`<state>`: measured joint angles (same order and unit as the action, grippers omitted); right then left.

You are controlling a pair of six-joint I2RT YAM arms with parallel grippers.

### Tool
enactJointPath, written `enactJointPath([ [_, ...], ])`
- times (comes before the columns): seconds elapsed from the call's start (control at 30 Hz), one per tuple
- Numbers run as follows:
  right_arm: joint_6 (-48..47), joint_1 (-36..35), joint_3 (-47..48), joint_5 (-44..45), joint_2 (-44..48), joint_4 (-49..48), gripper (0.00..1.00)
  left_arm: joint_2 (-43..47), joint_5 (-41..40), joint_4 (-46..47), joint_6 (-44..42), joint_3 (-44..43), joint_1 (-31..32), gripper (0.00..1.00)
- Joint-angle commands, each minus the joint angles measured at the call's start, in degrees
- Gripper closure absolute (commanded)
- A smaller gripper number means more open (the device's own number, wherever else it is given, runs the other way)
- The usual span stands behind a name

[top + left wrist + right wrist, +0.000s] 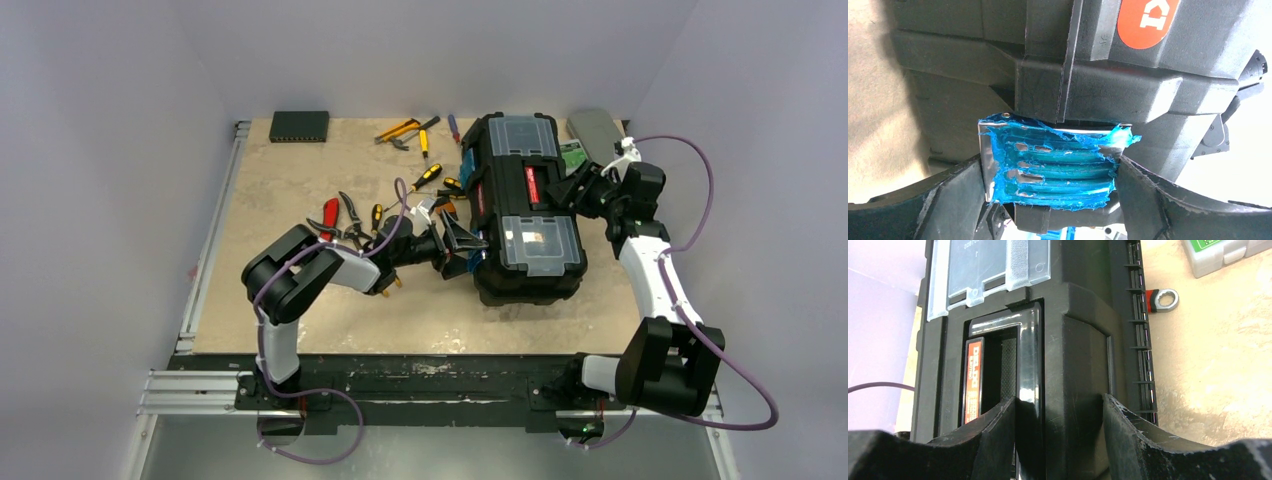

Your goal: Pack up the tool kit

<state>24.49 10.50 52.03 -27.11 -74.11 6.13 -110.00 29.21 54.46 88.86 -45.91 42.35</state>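
The black toolbox (525,205) lies on the table with its lid down, its two clear-lidded compartments and red-labelled handle (532,185) on top. My left gripper (462,245) is at the box's left side. In the left wrist view it (1050,165) is shut on a blue latch (1053,170), one finger on each side. My right gripper (575,187) is at the lid's right edge. In the right wrist view it (1059,402) is shut on the lid, one finger in the handle recess and one (1138,435) outside. Loose yellow-black screwdrivers (425,177) and red-handled pliers (329,215) lie left of the box.
More tools (400,130) lie at the back centre. A flat black box (299,125) sits at the back left. A grey case (595,130) with a green label lies to the right of the toolbox, also in the right wrist view (1220,252), with a red-marked wrench (1163,299) beside it.
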Motion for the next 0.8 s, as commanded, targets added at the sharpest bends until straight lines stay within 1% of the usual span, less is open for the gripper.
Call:
enactJointPath([
  [0.0, 3.0, -0.3, -4.2, 4.9, -4.9, 9.1, 1.00, -1.4, 1.7, 5.6, 1.6, -4.6, 0.9, 0.16],
  [0.03, 3.0, -0.3, -4.2, 4.9, -5.0, 9.1, 1.00, -1.6, 1.8, 6.5, 1.8, -4.8, 0.9, 0.21],
  [0.07, 3.0, -0.3, -4.2, 4.9, -5.0, 9.2, 1.00, -1.5, 1.8, 6.8, 1.8, -4.8, 0.9, 0.29],
  [0.1, 2.9, -0.3, -4.2, 4.8, -5.1, 9.2, 1.00, -1.3, 1.5, 6.7, 1.4, -4.7, 0.9, 0.38],
  [0.17, 2.8, -0.3, -4.3, 4.9, -5.0, 9.2, 1.00, -0.7, 1.1, 6.2, 0.3, -4.4, 0.8, 0.60],
  [0.23, 2.8, -0.3, -4.3, 5.1, -4.7, 9.3, 1.00, 0.4, 1.2, 5.5, -1.3, -4.6, 0.8, 0.78],
  [0.27, 2.8, -0.3, -4.3, 5.2, -4.6, 9.3, 1.00, 1.0, 1.3, 4.9, -2.3, -4.9, 0.9, 0.87],
  [0.33, 3.1, -0.2, -4.6, 5.3, -4.6, 9.1, 1.00, 2.5, 1.6, 1.9, -4.9, -5.6, 0.9, 1.00],
  [0.43, 2.6, -0.3, -4.8, 6.2, -4.5, 9.3, 1.00, 6.0, 0.3, -6.4, -10.5, -6.3, 0.8, 1.00],
  [0.53, 2.2, -0.3, -5.2, 9.0, -3.6, 9.9, 1.00, 9.5, -3.0, -19.3, -16.9, -7.8, 0.9, 1.00],
  [0.6, 1.9, -0.5, -5.6, 10.0, -3.2, 10.1, 1.00, 10.6, -4.9, -26.1, -20.4, -9.0, 0.9, 1.00],
  [0.77, 1.0, -1.3, -6.1, 12.5, -2.7, 10.7, 1.00, 10.1, -7.3, -33.7, -24.1, -11.9, 0.9, 1.00],
])
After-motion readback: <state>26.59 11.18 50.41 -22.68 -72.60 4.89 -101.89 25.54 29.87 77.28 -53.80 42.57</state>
